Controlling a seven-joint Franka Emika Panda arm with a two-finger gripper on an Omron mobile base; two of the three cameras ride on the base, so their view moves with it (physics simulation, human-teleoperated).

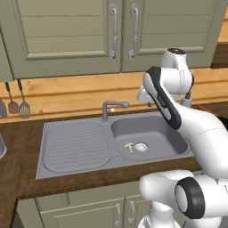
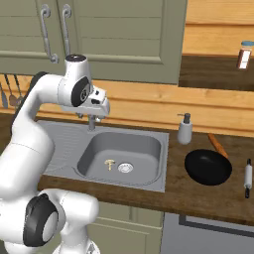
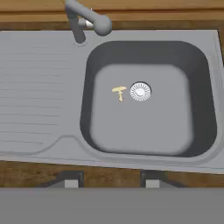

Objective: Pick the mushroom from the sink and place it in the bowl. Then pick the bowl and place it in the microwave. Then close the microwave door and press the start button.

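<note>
One matte grey metal sink (image 3: 39, 87) with rounded basin and ribbed drainboard set in dark wooden desk (image 2: 198, 198), white arm bent high over it, fingers (image 3: 70, 181) apart and empty, tiny tan mushroom (image 3: 119, 92) on basin floor just beside round drain (image 3: 140, 91)

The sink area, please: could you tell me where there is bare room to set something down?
The ribbed drainboard left of the basin is bare. The basin floor is free toward its near edge. Its middle is taken by the mushroom beside the drain. Right of the sink, the counter holds a soap dispenser, a black pan and a rolling pin.
</note>
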